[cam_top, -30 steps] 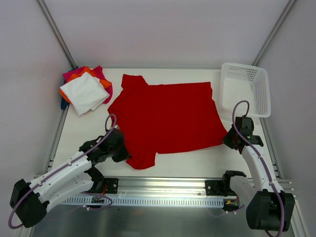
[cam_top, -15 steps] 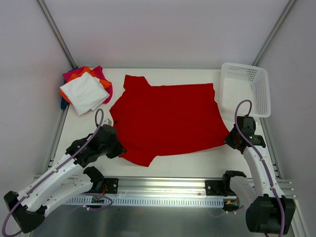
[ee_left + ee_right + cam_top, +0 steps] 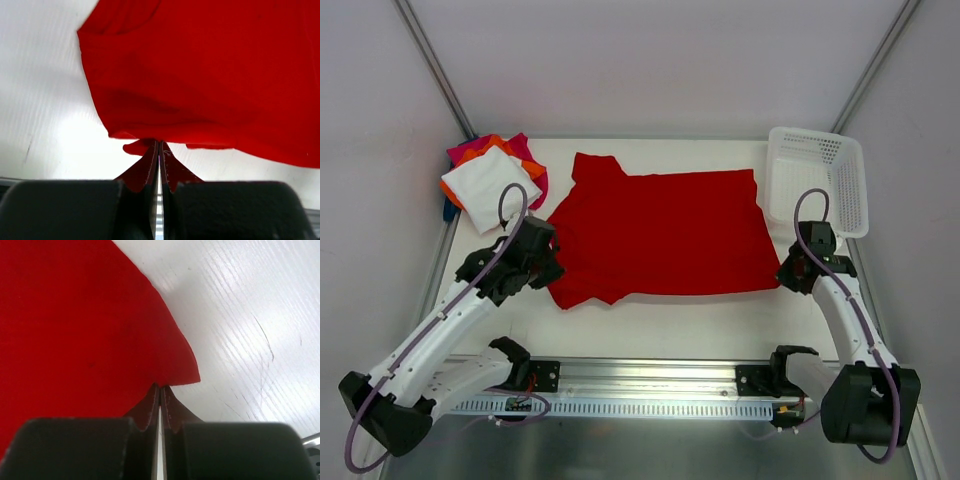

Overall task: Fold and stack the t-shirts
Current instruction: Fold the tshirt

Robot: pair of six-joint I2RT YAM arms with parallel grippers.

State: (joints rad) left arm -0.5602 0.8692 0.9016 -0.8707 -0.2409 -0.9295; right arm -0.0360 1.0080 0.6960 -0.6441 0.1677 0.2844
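Observation:
A large red t-shirt (image 3: 660,235) lies spread across the middle of the white table (image 3: 670,322). My left gripper (image 3: 552,272) is shut on its near left edge, by the sleeve. In the left wrist view that gripper (image 3: 159,145) pinches a small tuck of the red t-shirt (image 3: 210,75). My right gripper (image 3: 783,277) is shut on the near right corner. The right wrist view has this gripper (image 3: 160,387) clamped on the corner of the red t-shirt (image 3: 75,330). Folded t-shirts are stacked at the far left, a white one (image 3: 490,188) on top of orange (image 3: 485,148) and magenta (image 3: 523,146) ones.
A white mesh basket (image 3: 815,132) stands at the far right corner, just beyond my right arm. A metal rail (image 3: 650,385) with both arm bases runs along the near edge. Grey walls close in the table on three sides.
My left gripper has moved away from the near edge, taking the red shirt's near edge with it. The near left sleeve no longer hangs toward the rail, and the near hem now lies straighter.

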